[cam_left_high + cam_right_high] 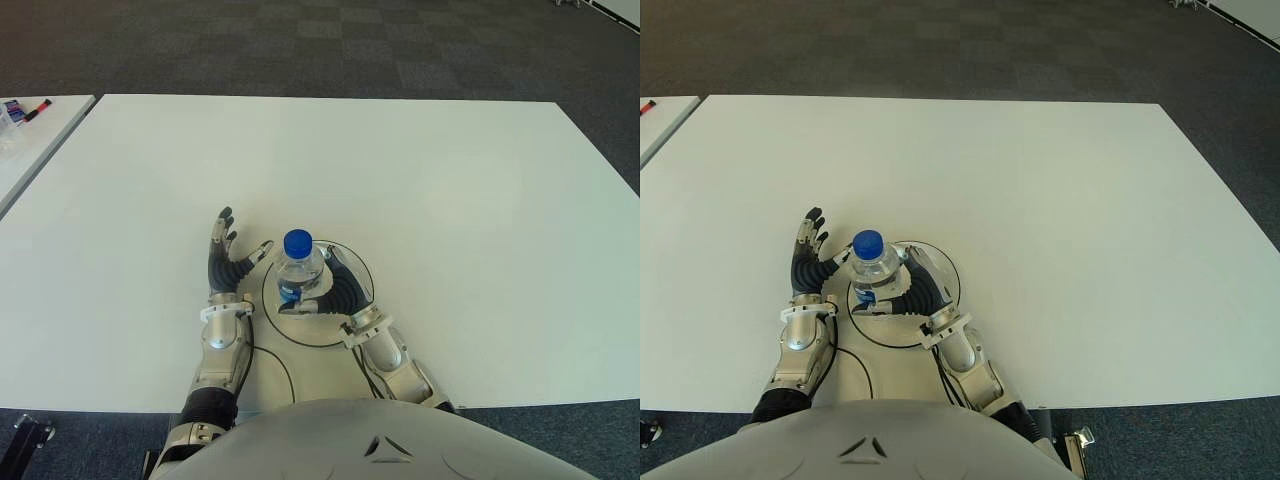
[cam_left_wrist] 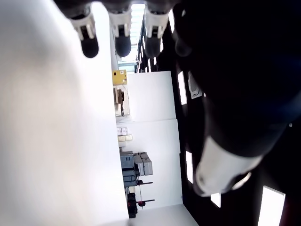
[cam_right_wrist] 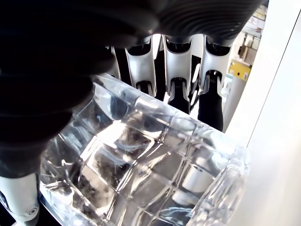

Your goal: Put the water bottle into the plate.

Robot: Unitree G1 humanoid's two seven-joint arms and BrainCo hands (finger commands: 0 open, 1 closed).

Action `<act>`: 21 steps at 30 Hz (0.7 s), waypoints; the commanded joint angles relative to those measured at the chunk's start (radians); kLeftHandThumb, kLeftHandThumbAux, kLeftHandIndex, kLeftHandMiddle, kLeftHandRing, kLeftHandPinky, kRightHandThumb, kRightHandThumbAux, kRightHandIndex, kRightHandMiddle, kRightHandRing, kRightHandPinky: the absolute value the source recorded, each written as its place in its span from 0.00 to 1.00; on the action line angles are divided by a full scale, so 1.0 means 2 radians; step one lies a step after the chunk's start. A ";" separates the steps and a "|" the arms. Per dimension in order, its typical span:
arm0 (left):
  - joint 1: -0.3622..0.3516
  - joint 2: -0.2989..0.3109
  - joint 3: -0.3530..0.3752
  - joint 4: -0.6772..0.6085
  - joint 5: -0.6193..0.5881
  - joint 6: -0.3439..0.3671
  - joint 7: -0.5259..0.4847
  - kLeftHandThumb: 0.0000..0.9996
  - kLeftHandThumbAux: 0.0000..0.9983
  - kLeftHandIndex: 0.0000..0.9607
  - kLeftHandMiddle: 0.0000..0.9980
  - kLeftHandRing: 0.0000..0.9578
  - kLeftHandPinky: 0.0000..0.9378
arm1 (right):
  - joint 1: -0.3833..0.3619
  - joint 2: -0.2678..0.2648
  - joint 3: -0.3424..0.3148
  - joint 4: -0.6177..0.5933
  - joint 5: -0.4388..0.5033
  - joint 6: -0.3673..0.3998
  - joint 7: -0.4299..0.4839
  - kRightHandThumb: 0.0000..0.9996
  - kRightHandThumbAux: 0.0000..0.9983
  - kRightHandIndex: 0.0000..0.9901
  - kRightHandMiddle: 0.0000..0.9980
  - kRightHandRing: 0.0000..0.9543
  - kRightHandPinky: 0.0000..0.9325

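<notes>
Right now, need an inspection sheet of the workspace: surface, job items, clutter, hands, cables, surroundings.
Surface: white table, bare apart from the job's things.
Job's things: water bottle with blue cap, upright inside the plate, a flat white disc with a dark rim near the table's front edge.
Clutter: nothing seen on this table.
Hands: right hand wrapped around the bottle, fingers visible through the clear plastic in the right wrist view. Left hand to the left of the bottle, fingers spread, holding nothing.
Cables: thin dark cable curving on the table between the forearms.
Surroundings: dark carpet tiles; second white table at far left with small items I cannot identify.
</notes>
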 commanded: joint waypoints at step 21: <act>0.019 -0.001 -0.002 0.030 0.006 0.019 0.010 0.08 0.85 0.04 0.00 0.00 0.03 | -0.017 0.003 -0.015 0.016 -0.002 0.043 0.003 0.86 0.67 0.42 0.54 0.95 0.94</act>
